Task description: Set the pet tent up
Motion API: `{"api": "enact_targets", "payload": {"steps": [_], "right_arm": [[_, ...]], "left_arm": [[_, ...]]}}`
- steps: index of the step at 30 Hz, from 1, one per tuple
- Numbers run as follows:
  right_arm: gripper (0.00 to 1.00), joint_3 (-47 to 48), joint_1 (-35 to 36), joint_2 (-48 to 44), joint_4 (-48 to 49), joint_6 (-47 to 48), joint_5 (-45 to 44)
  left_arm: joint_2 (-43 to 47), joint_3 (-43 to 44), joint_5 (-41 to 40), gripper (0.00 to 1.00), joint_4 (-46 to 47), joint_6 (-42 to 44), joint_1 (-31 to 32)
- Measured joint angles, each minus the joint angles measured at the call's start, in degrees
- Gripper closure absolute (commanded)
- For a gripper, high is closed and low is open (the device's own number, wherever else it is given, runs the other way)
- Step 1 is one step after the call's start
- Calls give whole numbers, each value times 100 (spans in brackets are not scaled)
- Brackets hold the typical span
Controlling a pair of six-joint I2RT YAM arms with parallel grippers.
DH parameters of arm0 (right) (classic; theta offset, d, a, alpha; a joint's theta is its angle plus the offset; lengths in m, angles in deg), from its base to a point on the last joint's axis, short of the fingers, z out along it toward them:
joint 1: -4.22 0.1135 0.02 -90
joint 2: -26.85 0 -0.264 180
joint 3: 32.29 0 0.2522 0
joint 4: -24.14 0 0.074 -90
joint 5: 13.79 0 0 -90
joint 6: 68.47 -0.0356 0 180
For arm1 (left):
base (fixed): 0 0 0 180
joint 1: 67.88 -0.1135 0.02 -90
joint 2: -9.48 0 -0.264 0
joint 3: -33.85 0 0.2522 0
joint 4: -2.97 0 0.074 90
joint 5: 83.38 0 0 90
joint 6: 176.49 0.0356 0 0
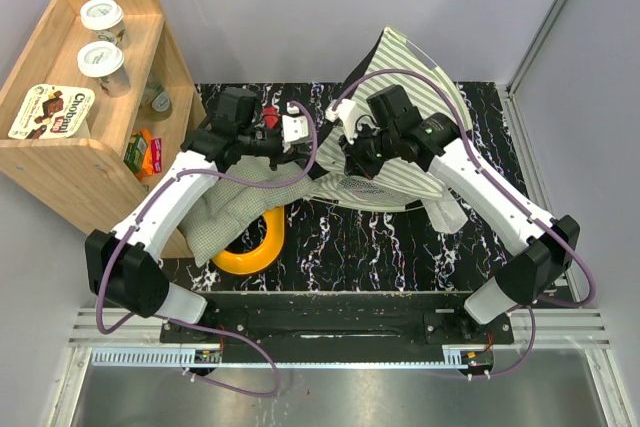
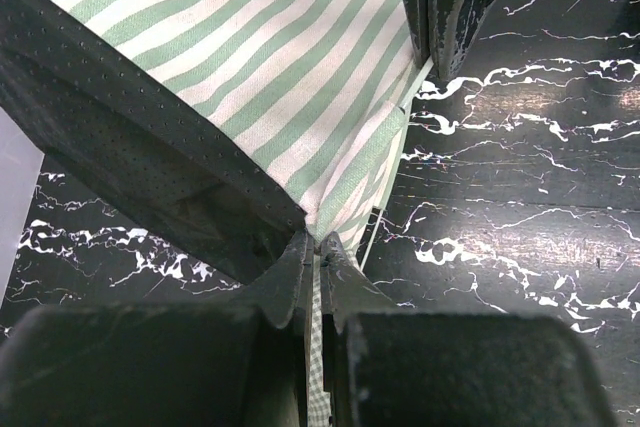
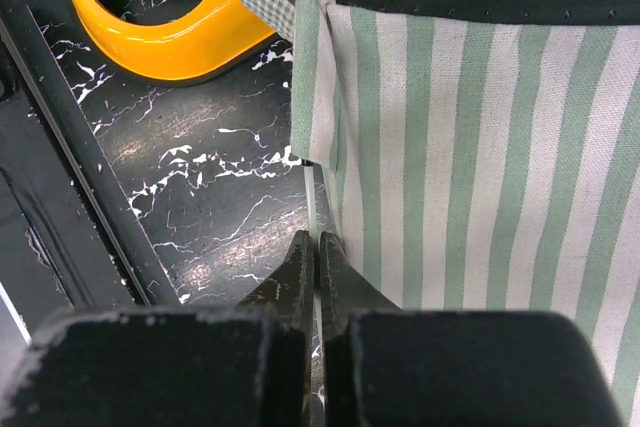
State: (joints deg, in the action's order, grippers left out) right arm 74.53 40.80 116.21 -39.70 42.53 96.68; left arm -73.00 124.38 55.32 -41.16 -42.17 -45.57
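The pet tent, green-and-white striped, lies half raised at the back right of the table. My left gripper reaches in from the left. In the left wrist view it is shut on a corner of the striped tent fabric, with a thin pole running beside that edge. My right gripper sits close by in the middle. In the right wrist view it is shut on a thin white pole where it enters the hem of the tent.
A small-checked cushion lies under my left arm, over a yellow ring. A wooden shelf holding cups and snack packs stands at the left. The table top is black marble; grey walls close in behind and to the right.
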Motion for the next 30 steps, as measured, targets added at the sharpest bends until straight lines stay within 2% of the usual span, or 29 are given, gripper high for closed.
{"api": "enact_targets", "payload": {"steps": [30], "right_arm": [[100, -184, -129, -219, 96, 20, -22]], "left_arm": [[-2, 199, -146, 100, -44, 24, -22]]}}
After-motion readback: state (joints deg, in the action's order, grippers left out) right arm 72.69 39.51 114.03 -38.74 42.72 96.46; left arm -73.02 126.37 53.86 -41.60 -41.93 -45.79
